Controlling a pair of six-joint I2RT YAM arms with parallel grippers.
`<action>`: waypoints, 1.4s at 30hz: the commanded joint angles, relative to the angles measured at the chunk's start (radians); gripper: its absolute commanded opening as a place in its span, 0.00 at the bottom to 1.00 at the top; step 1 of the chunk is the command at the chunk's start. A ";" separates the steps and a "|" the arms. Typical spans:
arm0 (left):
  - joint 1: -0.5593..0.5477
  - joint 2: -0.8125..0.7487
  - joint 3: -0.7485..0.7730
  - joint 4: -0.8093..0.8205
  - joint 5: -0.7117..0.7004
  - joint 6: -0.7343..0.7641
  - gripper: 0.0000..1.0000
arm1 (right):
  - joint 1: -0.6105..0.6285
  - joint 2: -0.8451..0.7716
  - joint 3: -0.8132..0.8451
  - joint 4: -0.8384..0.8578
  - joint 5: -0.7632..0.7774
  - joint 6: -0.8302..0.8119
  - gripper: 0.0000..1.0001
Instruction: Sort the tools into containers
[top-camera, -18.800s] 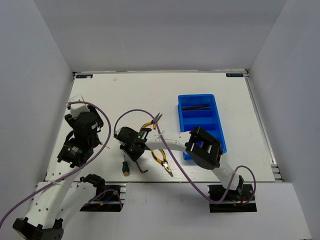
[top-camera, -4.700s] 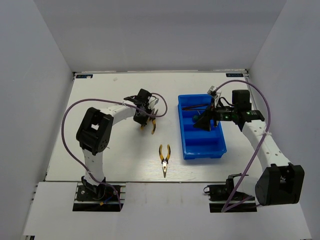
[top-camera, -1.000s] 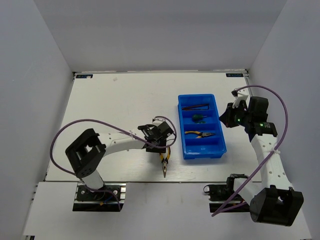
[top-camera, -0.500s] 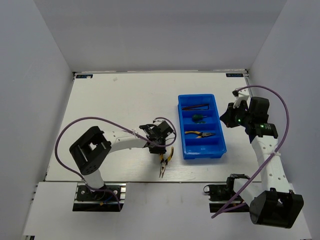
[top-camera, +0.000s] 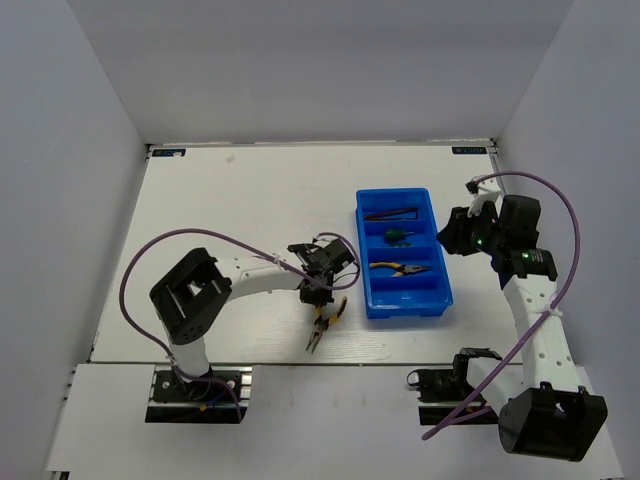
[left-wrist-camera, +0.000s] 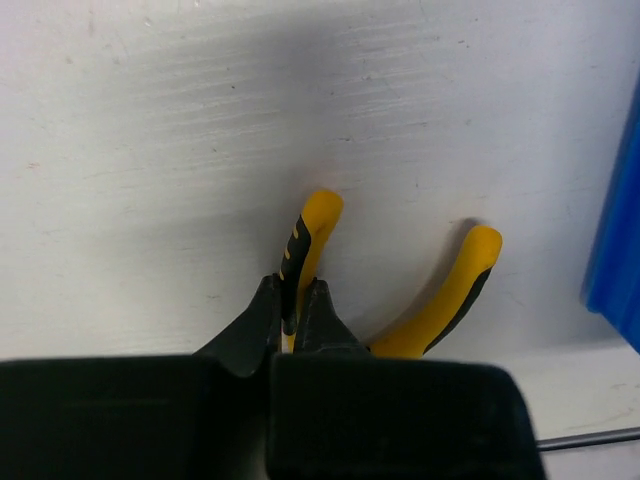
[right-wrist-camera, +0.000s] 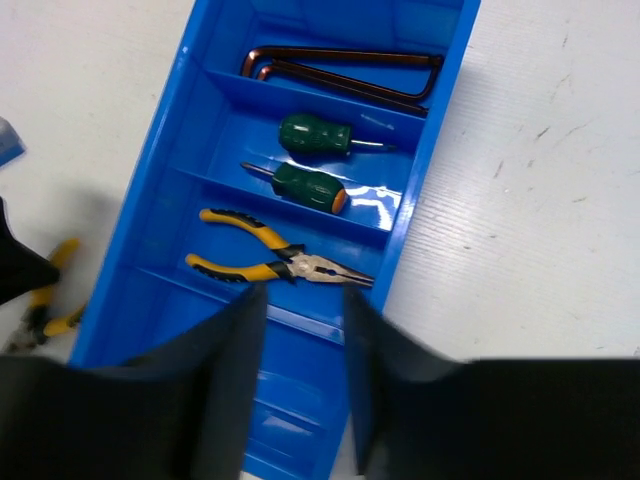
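My left gripper (top-camera: 326, 290) is shut on one yellow-and-black handle of a pair of pliers (top-camera: 320, 325) just left of the blue tray (top-camera: 410, 298). In the left wrist view the fingertips (left-wrist-camera: 264, 305) pinch the left handle of these pliers (left-wrist-camera: 312, 222), and the other handle splays right. My right gripper (right-wrist-camera: 300, 315) hangs open over the tray (right-wrist-camera: 420, 175) with nothing between its fingers. The tray holds hex keys (right-wrist-camera: 340, 72) in the far compartment, two green screwdrivers (right-wrist-camera: 315, 135) in the second and another pair of pliers (right-wrist-camera: 285, 262) in the third.
The tray's nearest compartment (top-camera: 412, 300) holds nothing. White walls enclose the table on three sides. The tray's blue wall (left-wrist-camera: 615, 250) shows at the right edge of the left wrist view, close to the held pliers.
The left gripper has shut on the pliers' handle, and the pliers' nose has swung to the left. The right gripper has gone from shut to open above the tray.
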 joint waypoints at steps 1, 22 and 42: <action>-0.013 -0.046 0.079 -0.040 -0.074 0.082 0.00 | -0.002 -0.017 -0.007 0.012 -0.022 -0.026 0.47; -0.042 0.139 0.682 0.225 -0.124 0.646 0.00 | -0.003 -0.041 -0.023 0.046 0.019 -0.021 0.00; -0.088 0.268 0.717 0.523 -0.060 0.692 0.00 | -0.005 -0.056 -0.018 0.070 0.202 0.025 0.00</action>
